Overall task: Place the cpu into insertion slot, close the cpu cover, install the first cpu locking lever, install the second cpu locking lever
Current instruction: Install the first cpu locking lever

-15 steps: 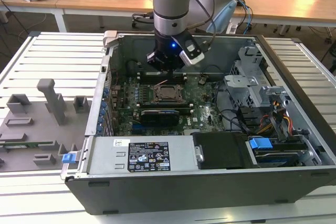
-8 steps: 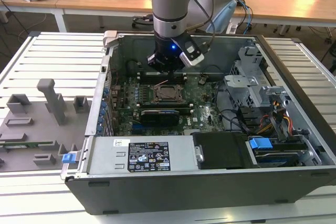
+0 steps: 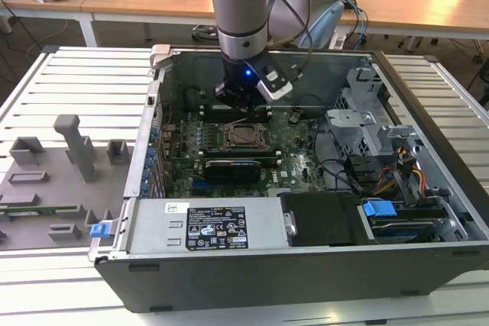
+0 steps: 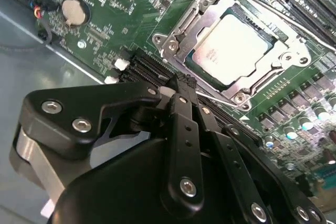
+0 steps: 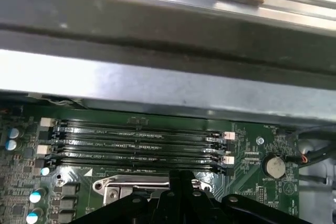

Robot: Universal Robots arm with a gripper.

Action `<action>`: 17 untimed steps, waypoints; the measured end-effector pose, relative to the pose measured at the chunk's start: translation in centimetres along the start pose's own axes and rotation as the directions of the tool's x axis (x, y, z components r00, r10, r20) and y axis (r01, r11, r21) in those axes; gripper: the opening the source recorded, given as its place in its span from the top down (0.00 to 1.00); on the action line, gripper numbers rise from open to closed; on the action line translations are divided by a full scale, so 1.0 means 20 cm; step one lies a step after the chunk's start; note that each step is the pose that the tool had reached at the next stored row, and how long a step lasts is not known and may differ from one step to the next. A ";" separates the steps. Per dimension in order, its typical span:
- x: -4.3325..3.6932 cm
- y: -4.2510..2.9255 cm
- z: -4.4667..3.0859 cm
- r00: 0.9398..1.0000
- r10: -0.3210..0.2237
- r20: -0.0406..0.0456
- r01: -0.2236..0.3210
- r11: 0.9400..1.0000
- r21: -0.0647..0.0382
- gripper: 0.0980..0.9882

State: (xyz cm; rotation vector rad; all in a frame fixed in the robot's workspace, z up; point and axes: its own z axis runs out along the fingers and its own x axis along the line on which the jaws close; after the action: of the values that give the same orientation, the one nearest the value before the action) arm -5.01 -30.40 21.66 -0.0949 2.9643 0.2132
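In the second wrist view the cpu (image 4: 231, 45) lies flat in the insertion slot (image 4: 207, 80), silvery face up. The cpu cover (image 4: 185, 27) is folded down around it, and the chip shows through its window. One thin locking lever (image 4: 273, 4) runs along the far side of the socket. Another (image 4: 223, 102) runs along the near side, just past my fingertips. My gripper (image 4: 179, 83) is shut, its black fingers pressed together at the socket's near edge with nothing visible between them. In the exterior view the gripper (image 3: 238, 101) hangs just behind the insertion slot (image 3: 246, 136).
Memory slots (image 5: 139, 145) lie between the socket and the case wall (image 5: 157, 82). A coin battery (image 4: 73, 11) sits to one side. A long black card (image 3: 237, 167), the power supply (image 3: 206, 228) and a drive cage (image 3: 367, 127) crowd the case. A grey fixture tray (image 3: 53, 181) lies at the exterior view's left.
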 end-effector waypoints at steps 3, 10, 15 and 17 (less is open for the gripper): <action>0.000 0.007 0.007 1.000 0.019 0.003 -0.019 1.000 0.003 0.99; 0.000 0.053 0.026 0.997 0.077 0.011 -0.077 0.997 0.013 0.99; 0.003 0.052 0.044 0.990 0.141 0.022 -0.141 0.990 0.023 0.99; 0.006 0.052 0.060 0.985 0.170 0.027 -0.171 0.985 0.028 0.99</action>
State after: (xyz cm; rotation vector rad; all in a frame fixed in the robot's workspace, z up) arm -5.01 -29.20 20.61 0.1648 2.9507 0.1898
